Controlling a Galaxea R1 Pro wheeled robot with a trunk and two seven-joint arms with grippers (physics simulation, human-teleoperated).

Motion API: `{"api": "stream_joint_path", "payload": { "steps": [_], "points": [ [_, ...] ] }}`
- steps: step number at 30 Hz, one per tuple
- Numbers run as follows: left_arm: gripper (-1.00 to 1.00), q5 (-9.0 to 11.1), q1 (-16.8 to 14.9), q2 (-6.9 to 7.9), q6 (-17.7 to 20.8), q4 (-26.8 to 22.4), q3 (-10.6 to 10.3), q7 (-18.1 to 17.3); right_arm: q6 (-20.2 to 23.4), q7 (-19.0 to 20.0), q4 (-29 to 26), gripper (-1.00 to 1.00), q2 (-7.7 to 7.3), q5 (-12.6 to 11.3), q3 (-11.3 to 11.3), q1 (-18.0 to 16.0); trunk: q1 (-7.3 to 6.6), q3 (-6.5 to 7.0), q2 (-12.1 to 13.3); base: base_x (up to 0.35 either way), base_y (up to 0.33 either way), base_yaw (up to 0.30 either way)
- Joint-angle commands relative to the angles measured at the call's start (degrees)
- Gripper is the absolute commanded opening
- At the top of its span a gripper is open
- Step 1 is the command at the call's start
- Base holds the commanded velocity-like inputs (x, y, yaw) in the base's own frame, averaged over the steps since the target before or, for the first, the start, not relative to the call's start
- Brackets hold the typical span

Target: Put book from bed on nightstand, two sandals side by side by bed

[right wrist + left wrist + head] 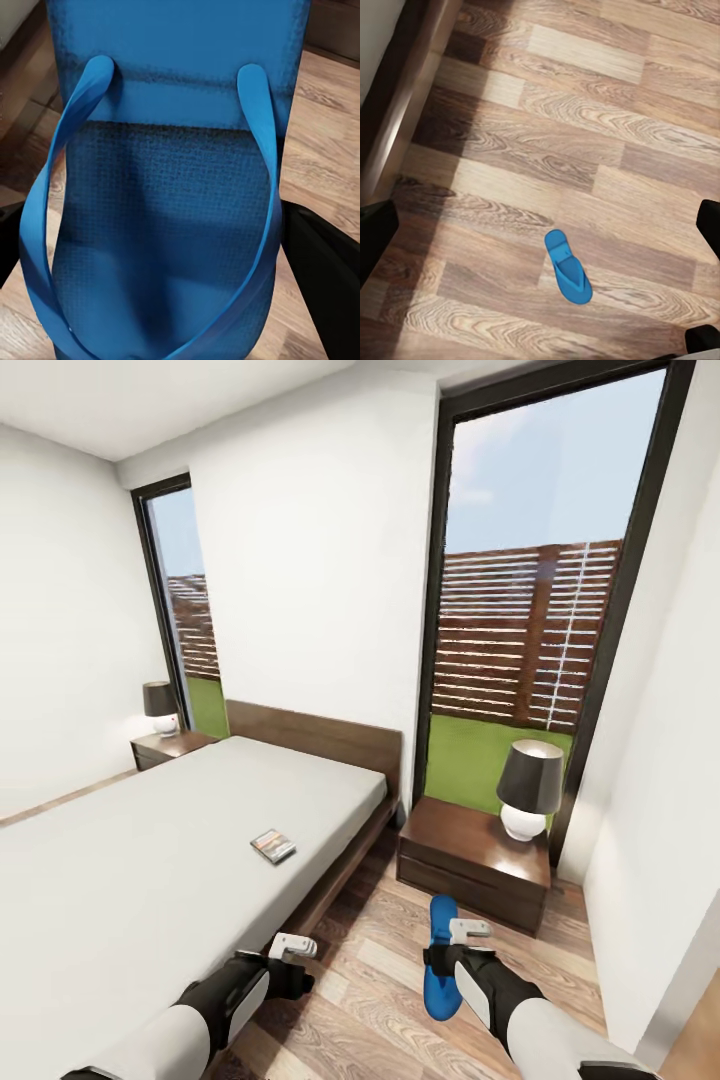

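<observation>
My right gripper is clamped on one sandal at lower centre; my left gripper hangs spread, empty. The book lies mid-frame on the bed, unmoved; the other sandal is on the floor, unpaired.

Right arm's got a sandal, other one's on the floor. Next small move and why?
Probably lower the right gripper and set its blue sandal flat on the floor beside the bed. In the right wrist view the sandal sits close between the fingers, apparently gripped and off the planks. The second sandal already lies on the floor, so the held one should end alongside it.
</observation>
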Motion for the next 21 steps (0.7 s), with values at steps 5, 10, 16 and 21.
{"api": "stream_joint_path", "payload": {
  "steps": [5,10,16,21],
  "points": [
    [1.00,0.6,0.0,0.04,0.3,-0.1,-0.4,0.1,0.3,-0.1,-0.1,-1.00,-0.02,0.0,-0.4,0.0,0.02,-0.14,0.0,0.000,0.000,0.138],
    [1.00,0.6,0.0,0.04,0.3,-0.1,-0.4,0.1,0.3,-0.1,-0.1,-1.00,0.00,0.0,-0.4,0.0,0.02,-0.18,0.0,0.000,-0.004,0.042],
    [1.00,0.6,0.0,0.04,0.3,-0.1,-0.4,0.1,0.3,-0.1,-0.1,-1.00,0.01,0.0,-0.4,0.0,0.02,-0.19,0.0,0.000,-0.036,0.011],
    [1.00,0.6,0.0,0.04,0.3,-0.1,-0.4,0.1,0.3,-0.1,-0.1,-1.00,0.01,0.0,-0.4,0.0,0.02,-0.19,0.0,0.000,-0.014,0.003]
  ]
}}
